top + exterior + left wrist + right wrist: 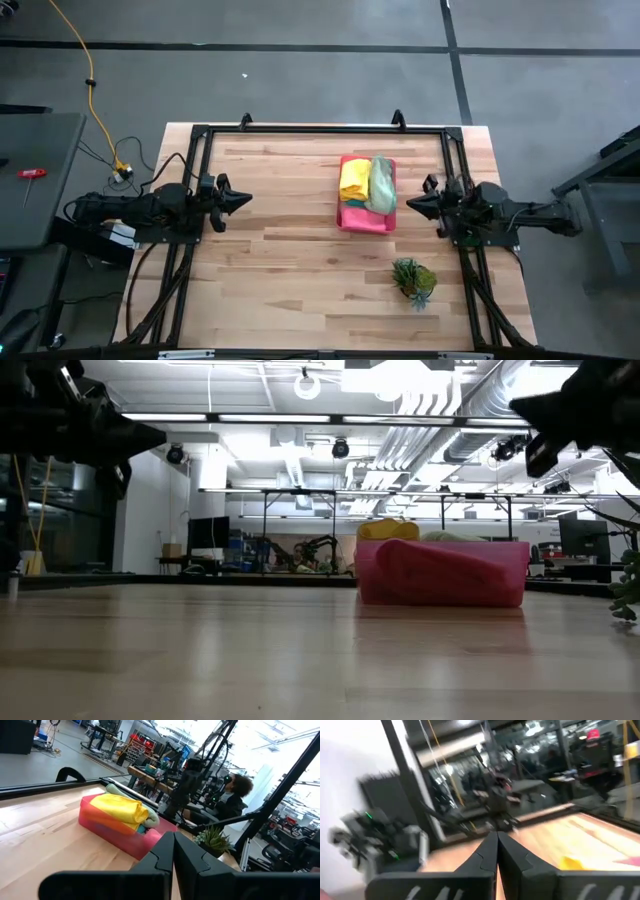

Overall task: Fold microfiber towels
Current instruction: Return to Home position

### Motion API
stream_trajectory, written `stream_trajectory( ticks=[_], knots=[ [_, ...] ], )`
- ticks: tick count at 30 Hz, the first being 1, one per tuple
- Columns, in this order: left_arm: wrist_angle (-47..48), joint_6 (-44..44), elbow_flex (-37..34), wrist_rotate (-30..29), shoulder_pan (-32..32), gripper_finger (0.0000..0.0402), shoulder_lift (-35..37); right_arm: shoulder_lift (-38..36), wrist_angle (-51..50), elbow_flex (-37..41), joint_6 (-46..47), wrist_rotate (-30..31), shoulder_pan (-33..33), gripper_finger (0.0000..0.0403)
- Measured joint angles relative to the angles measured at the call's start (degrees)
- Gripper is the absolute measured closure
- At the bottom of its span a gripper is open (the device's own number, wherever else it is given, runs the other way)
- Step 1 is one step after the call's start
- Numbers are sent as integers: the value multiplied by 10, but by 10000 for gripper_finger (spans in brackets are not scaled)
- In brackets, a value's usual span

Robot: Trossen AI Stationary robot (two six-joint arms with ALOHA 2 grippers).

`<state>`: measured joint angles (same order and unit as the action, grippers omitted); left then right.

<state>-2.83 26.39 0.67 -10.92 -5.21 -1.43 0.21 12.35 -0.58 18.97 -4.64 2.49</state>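
Folded microfiber towels lie stacked in a pink tray [350,221] right of the table's middle: a yellow one [354,178], a pale green one [381,186] and a hot pink one [435,572] that shows through the tray's near wall. A teal edge [142,828] peeks out under the yellow one. My left gripper [247,200] is shut, level at the table's left edge, its tips toward the tray. My right gripper [410,204] is shut at the right edge, just right of the tray, with nothing in it.
A small spiky green plant [414,279] stands near the table's right front. A black frame [320,130] runs along the far edge and both sides. Bare wood [280,260] spreads between the left gripper and the tray. A person sits beyond the table in the left wrist view.
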Motion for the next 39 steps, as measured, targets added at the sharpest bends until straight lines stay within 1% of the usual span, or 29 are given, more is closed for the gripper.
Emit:
stream_trajectory(
  ticks=[3,7,16,24,39],
  knots=[
    [2,0,0,0,0,401,0,0,-47,0,-40,11,13,403],
    [0,0,0,0,0,401,0,1,-113,0,-32,17,25,403],
    [0,0,0,-1,0,401,0,9,-118,-1,-49,30,25,403],
    [0,0,0,-1,0,401,0,9,-118,-1,-10,30,25,403],
    [0,0,0,-2,0,401,0,9,-119,-1,-10,30,25,403]
  ],
)
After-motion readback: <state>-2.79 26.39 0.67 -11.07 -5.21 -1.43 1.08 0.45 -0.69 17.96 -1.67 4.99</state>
